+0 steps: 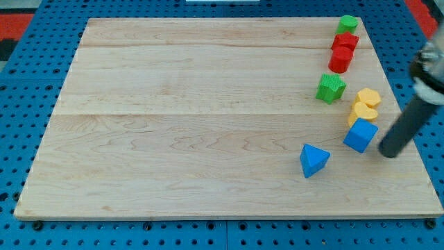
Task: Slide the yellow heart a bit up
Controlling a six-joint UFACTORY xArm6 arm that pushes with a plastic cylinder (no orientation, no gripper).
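Note:
Two yellow blocks sit close together near the board's right edge: an upper one [369, 96] and a lower one [363, 112]; I cannot tell which is the heart. A blue cube [360, 135] touches the lower yellow block from below. My tip [390, 152] rests on the board just right of the blue cube, below and right of the yellow blocks, touching neither. The dark rod slants up to the view's right.
A blue triangle [313, 160] lies left of and below the cube. A green star-like block [331, 87] sits up-left of the yellow blocks. Two red blocks [343, 50] and a green block [347, 23] stand near the wooden board's [194, 111] top right corner.

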